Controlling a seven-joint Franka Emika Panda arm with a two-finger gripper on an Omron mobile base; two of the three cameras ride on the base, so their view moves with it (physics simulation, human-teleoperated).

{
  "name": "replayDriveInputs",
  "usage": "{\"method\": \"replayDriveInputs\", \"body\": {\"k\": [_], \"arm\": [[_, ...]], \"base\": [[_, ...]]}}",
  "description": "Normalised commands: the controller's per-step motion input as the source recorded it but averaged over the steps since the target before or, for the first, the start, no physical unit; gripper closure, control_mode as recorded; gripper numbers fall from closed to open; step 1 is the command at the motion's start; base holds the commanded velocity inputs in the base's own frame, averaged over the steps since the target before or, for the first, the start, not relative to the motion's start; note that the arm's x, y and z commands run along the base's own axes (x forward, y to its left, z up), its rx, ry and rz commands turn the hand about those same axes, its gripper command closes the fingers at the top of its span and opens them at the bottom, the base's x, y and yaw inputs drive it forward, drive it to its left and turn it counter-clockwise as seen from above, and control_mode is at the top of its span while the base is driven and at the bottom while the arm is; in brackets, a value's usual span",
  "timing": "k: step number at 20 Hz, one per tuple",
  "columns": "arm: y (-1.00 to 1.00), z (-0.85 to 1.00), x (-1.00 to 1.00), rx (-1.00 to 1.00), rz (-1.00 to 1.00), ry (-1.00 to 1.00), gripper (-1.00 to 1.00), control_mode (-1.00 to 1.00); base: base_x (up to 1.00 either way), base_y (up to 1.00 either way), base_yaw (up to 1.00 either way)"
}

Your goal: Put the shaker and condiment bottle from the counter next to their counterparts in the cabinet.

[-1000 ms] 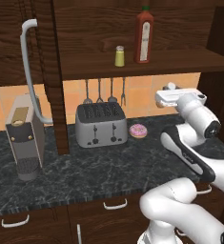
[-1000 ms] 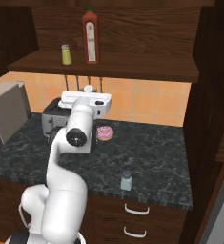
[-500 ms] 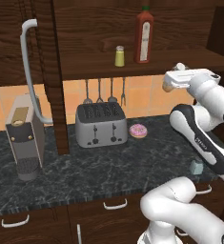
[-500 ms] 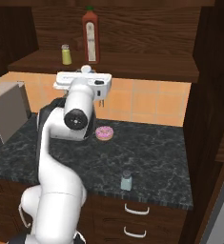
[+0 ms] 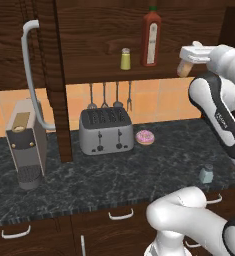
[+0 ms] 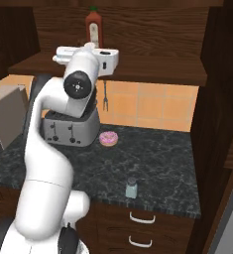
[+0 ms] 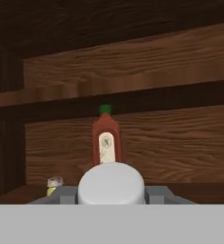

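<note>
At the cabinet (image 5: 104, 40) shelf's front edge: gripper (image 5: 188, 64) pinching the condiment bottle (image 5: 184, 67).
Red bottle (image 7: 106, 141) stands ahead, open shelf beside it; the shaker (image 5: 206, 174) sits near the counter (image 5: 139, 175) edge.

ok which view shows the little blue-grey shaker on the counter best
The right base view: the shaker stands unobstructed on the dark counter near its front edge, squat body and narrower top both clear. The left base view shows it small at the right, beside the arm. The hand view faces the cabinet shelf instead.
</note>
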Motion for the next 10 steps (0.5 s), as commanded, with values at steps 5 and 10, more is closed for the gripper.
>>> {"method": "replayDriveInputs", "body": {"k": [5, 10], "arm": [[-0.13, 0.45, 0.0, -0.05, 0.03, 0.23, 1.0, -1.0], [-0.07, -0.05, 0.02, -0.06, 0.0, 0.06, 1.0, -1.0]], "base": [[0.0, 0.0, 0.0], [0.0, 0.0, 0.0]]}}
